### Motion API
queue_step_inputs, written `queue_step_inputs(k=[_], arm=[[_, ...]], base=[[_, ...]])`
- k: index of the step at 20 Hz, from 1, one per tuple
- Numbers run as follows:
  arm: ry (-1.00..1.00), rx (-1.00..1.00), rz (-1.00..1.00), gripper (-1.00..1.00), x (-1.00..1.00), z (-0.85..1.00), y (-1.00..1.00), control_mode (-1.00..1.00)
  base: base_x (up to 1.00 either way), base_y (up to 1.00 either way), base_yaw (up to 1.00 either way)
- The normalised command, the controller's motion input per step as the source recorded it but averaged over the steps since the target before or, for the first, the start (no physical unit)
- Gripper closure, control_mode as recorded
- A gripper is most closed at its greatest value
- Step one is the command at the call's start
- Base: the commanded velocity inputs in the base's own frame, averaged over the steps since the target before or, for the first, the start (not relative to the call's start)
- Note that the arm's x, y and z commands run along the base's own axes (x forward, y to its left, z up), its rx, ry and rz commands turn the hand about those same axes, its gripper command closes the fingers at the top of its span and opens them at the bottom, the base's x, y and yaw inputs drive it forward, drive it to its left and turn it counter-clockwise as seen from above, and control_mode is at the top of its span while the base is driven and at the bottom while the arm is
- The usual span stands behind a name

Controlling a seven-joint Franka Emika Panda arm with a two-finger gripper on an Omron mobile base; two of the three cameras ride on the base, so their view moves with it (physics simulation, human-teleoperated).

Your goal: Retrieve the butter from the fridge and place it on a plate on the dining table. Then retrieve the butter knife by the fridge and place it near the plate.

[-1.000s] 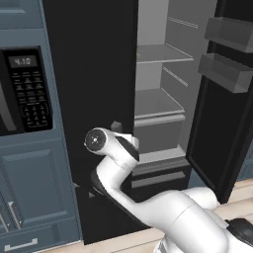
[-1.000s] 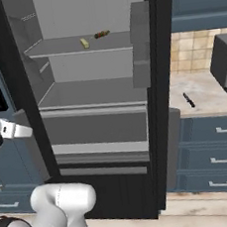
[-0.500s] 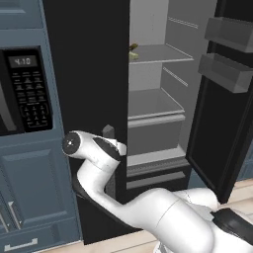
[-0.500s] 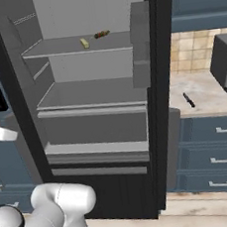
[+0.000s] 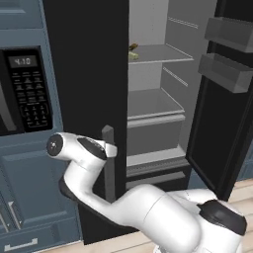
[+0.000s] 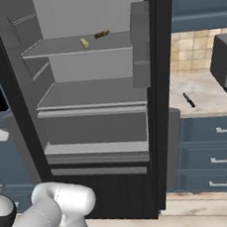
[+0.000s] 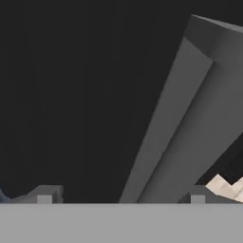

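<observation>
Open fridge (image 6: pixel 95 112) at centre, its right door (image 5: pixel 225 99) swung out toward 3 o'clock in the left base view. The butter (image 6: pixel 84 43) lies on the upper shelf (image 6: pixel 78 45), with a small lump (image 6: pixel 101 34) just beside it toward 2 o'clock. At 9 o'clock of the fridge stands a cabinet with a microwave (image 5: pixel 24 89). At 3 o'clock in the right base view, a counter (image 6: pixel 203 95) over drawers (image 6: pixel 214 149) carries the butter knife (image 6: pixel 189 100); an appliance (image 6: pixel 224 63) sits behind the knife, toward 1 o'clock.
</observation>
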Motion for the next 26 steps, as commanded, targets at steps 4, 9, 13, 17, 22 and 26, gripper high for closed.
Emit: queue_step_inputs(k=[4,9,13,17,22,26], arm=[[0.00,-0.02,-0.14,-1.00,-0.24,0.00,0.21,-1.00],[-0.03,0.01,-0.11,-1.00,-0.64,0.00,-0.02,-1.00],[-0.09,0.17,0.00,-1.00,-0.76,0.00,-0.31,-1.00],[-0.09,0.18,0.00,-1.00,-0.75,0.05,-0.58,-1.00],[0.02,0.18,0.05,-1.00,-0.05,0.36,-0.63,-1.00],[0.05,0.19,0.08,-1.00,-0.19,0.46,-0.62,-1.00]], base=[[0.00,0.00,0.00],[0.00,0.00,0.00],[0.00,0.00,0.00],[0.00,0.00,0.00],[0.00,0.00,0.00],[0.00,0.00,0.00]])
